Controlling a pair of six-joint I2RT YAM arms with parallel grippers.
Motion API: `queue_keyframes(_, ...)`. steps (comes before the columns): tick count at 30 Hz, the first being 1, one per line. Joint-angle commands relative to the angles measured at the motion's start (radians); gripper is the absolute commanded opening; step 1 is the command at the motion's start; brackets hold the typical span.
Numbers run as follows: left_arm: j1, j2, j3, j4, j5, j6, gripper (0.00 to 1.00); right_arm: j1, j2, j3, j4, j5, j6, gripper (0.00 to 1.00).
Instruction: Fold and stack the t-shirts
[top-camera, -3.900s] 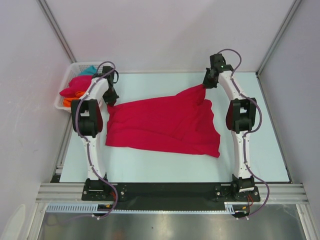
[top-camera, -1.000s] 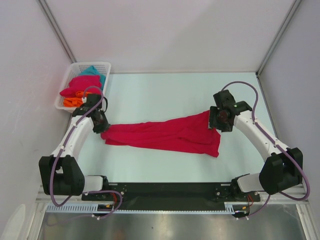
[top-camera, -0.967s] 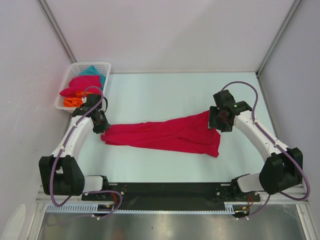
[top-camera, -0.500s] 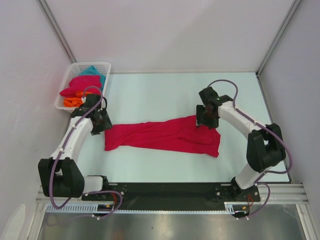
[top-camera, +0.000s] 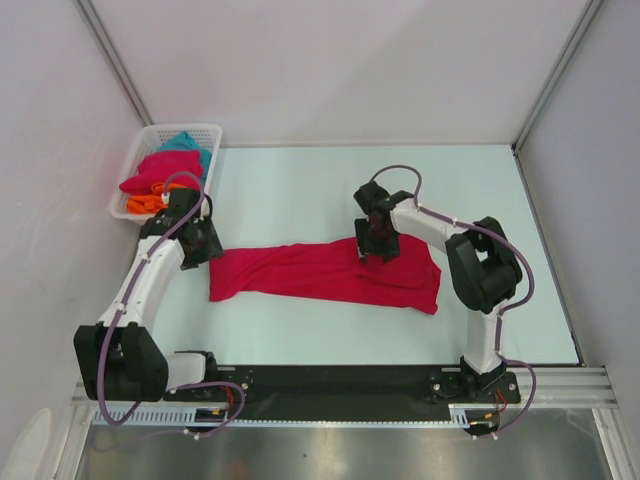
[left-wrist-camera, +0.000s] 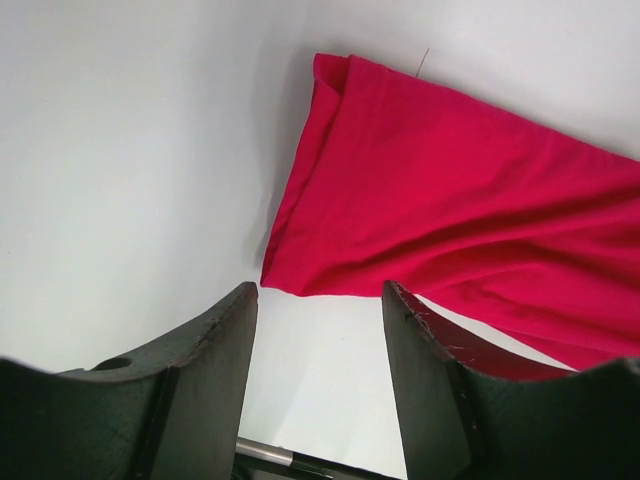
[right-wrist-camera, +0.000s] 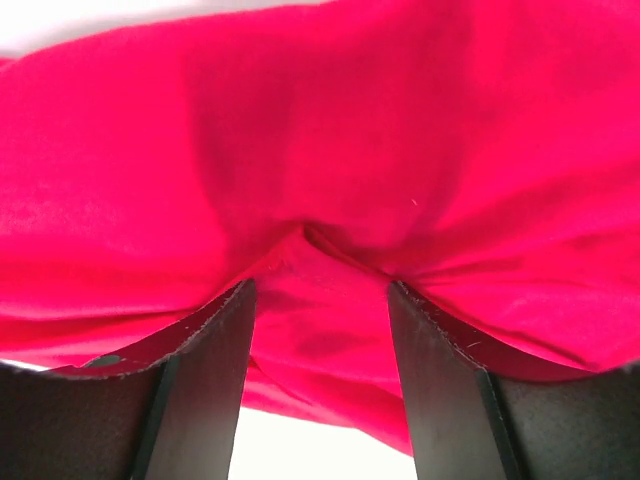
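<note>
While spread apart, left gripper (top-camera: 203, 246) beside and right gripper (top-camera: 373, 252) atop crimson t-shirt (top-camera: 300, 272); pink, orange, teal shirts (top-camera: 157, 171) in mesh basket (top-camera: 200, 127)

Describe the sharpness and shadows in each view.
Top external: evenly lit and sharp, crimson t-shirt casting hardly any shadow. Left wrist: shirt edge sharp, soft grey shadow on the table beside it, left gripper's fingers dark and sharp. Right wrist: cloth fills the frame, soft-focused, folds shaded.
</note>
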Motion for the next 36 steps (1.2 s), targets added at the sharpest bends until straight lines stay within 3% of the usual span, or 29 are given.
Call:
queue_keyframes(1, 0.000, -0.027, 0.018, -0.002, -0.011, 0.025, 0.59, 0.004, 0.025, 0.045, 0.016, 0.008, 0.007, 0.61)
queue_keyframes(5, 0.000, -0.021, 0.019, 0.001, -0.010, 0.025, 0.59, 0.004, 0.039, 0.045, 0.013, 0.017, -0.003, 0.59)
queue_keyframes(6, 0.000, -0.021, 0.019, 0.001, -0.011, 0.025, 0.59, 0.002, 0.036, 0.039, 0.015, 0.018, -0.001, 0.54)
queue_keyframes(7, 0.000, -0.019, 0.019, 0.001, -0.011, 0.025, 0.59, 0.004, 0.031, 0.036, 0.013, 0.020, -0.003, 0.48)
queue_keyframes(8, 0.000, -0.019, 0.019, 0.003, -0.011, 0.026, 0.59, 0.004, 0.027, 0.032, 0.013, 0.020, -0.001, 0.27)
queue_keyframes(9, 0.000, -0.018, 0.019, 0.003, -0.013, 0.026, 0.58, 0.004, 0.011, 0.024, 0.015, 0.022, 0.000, 0.16)
queue_keyframes(11, 0.000, -0.016, 0.018, 0.003, -0.016, 0.026, 0.58, 0.007, -0.009, 0.016, 0.010, 0.032, 0.008, 0.00)
queue_keyframes(27, 0.000, -0.013, -0.017, 0.030, -0.019, 0.029, 0.58, 0.161, -0.214, -0.099, -0.062, 0.121, 0.121, 0.03)
queue_keyframes(36, 0.000, -0.019, -0.047, 0.049, -0.014, 0.037, 0.57, 0.208, -0.185, -0.211, -0.031, 0.123, 0.165, 0.11)
